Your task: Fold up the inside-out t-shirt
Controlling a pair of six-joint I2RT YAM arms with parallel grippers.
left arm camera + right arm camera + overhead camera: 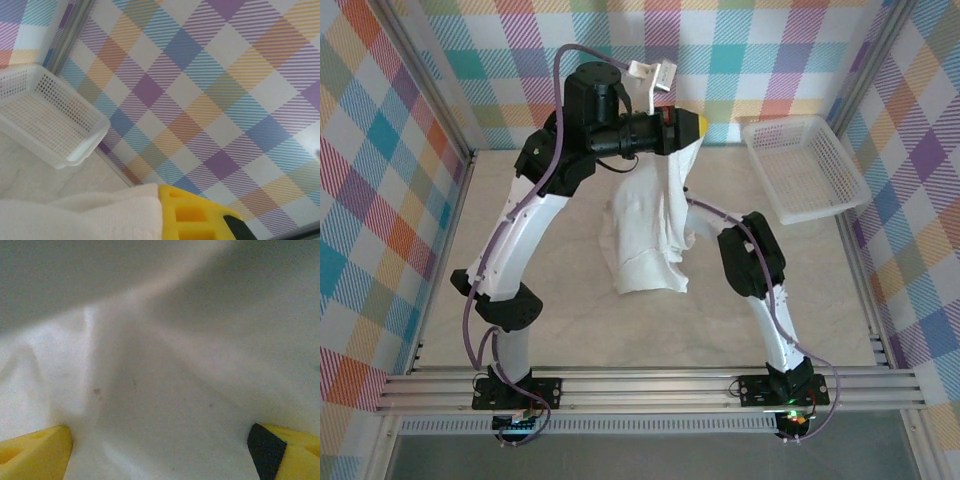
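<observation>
Gripping: left claw [692,127] closed on the inside-out t-shirt [645,225], held high.
Shirt position: draped down, lower part bunched mid-tabletop [520,320].
Right claw [160,445]: spread wide, white cloth close in front.

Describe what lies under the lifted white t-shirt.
The right arm's yellow fingers sit under the t-shirt, spread open against the cloth. Beige table surrounds the heap. The tabletop beneath it is covered, so anything there cannot be seen.
</observation>
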